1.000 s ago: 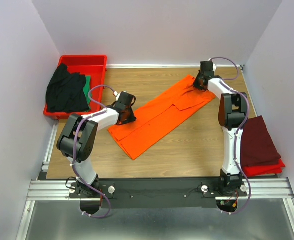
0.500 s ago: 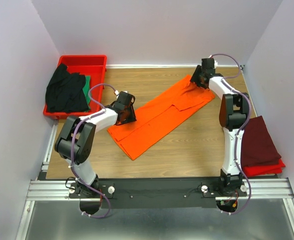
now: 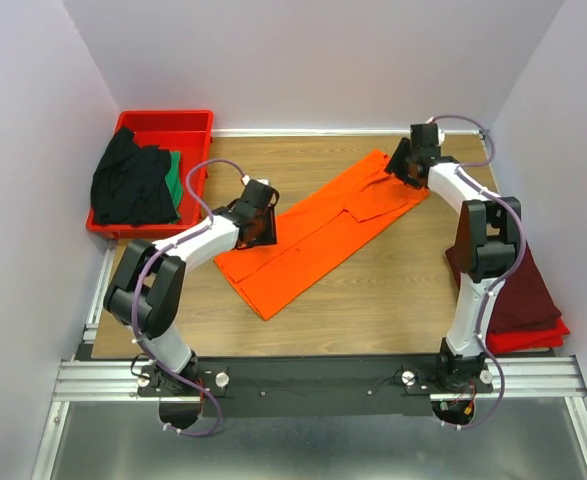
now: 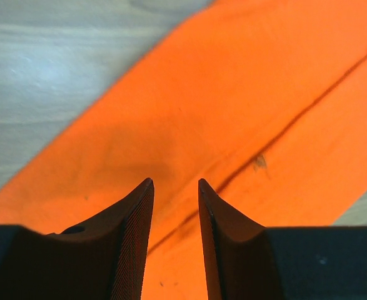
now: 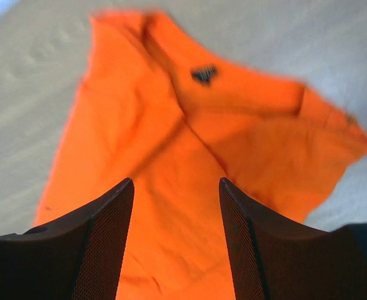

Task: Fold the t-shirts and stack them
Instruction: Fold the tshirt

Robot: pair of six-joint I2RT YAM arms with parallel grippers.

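Observation:
The orange t-shirt (image 3: pixel 323 232) lies flat on the table as a long folded strip, running diagonally from near left to far right. My left gripper (image 3: pixel 261 228) hovers over its near-left end, open, with only orange cloth (image 4: pixel 233 112) showing between the fingers (image 4: pixel 136 219). Over the far-right collar end my right gripper (image 3: pixel 404 166) is open too, jaws wide above the cloth (image 5: pixel 170 137), holding nothing. A maroon t-shirt (image 3: pixel 513 285) lies folded at the right edge. The black t-shirt (image 3: pixel 128 182) and a green one (image 3: pixel 176 176) sit in the tray.
A red plastic tray (image 3: pixel 178 122) stands at the far left corner. A red cloth (image 3: pixel 533 336) peeks out under the maroon shirt. Bare wooden table (image 3: pixel 373 300) lies in front of the orange shirt. Walls close in on three sides.
Both grippers have opened and let go of the orange shirt's ends. The right arm's elbow has swung out to the right; the left gripper has shifted slightly right.

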